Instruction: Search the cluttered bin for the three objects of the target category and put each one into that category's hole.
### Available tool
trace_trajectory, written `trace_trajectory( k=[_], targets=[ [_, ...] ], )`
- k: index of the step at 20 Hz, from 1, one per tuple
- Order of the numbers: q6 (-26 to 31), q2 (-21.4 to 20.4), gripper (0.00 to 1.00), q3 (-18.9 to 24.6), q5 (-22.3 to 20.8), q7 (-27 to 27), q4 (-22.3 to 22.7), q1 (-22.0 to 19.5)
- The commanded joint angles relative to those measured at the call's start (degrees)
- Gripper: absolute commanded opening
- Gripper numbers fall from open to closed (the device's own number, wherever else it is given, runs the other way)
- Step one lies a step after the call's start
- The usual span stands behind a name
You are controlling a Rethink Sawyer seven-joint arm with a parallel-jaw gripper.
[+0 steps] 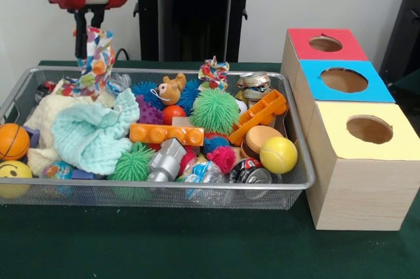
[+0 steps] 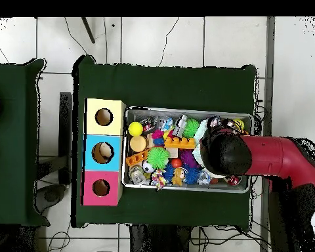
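Note:
The wire mesh bin point(image 1: 164, 186) is full of clutter; it also shows in the overhead view point(image 2: 186, 110). My gripper point(image 1: 88, 33) hangs over the bin's far left corner, shut on a colourful patterned cloth toy point(image 1: 95, 62) that dangles just above the clutter. In the overhead view the red arm point(image 2: 226, 154) hides the gripper. A tan-brown plush animal point(image 1: 170, 88) lies at the bin's far middle, at the bottom middle in the overhead view point(image 2: 178, 175). The duck and the tiger are hidden. The red-topped box's hole point(image 1: 325, 44) is right of the bin, but left of it in the overhead view point(image 2: 101, 188).
The blue-topped box point(image 1: 344, 80) and the yellow-topped box point(image 1: 369, 129) stand beside the red one. In the bin are a green spiky ball point(image 1: 215, 109), a mint cloth point(image 1: 92, 134), an orange brick point(image 1: 166, 134), a yellow ball point(image 1: 278, 154), a small basketball point(image 1: 13, 141) and a second patterned cloth toy point(image 1: 213, 72).

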Motion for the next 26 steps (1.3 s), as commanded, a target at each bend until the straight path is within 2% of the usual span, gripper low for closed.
trace_trajectory(
  k=[1,9,17,24,25,26],
  targets=[
    [-8.6,5.5,0.00,9.1,-3.1,-5.6,-1.4,-3.8],
    [-12.5,7.3,0.00,10.5,-5.1,-3.5,0.7,-5.2],
    [-10.4,8.2,0.00,7.2,-5.9,-0.5,1.8,-5.5],
    [-10.0,9.6,0.00,7.2,-7.3,-3.0,2.0,-7.5],
    [-10.4,9.9,1.00,8.7,-7.4,-4.4,2.5,-8.5],
    [-10.0,10.2,1.00,9.8,-7.1,-5.7,2.9,-9.5]
  ],
)
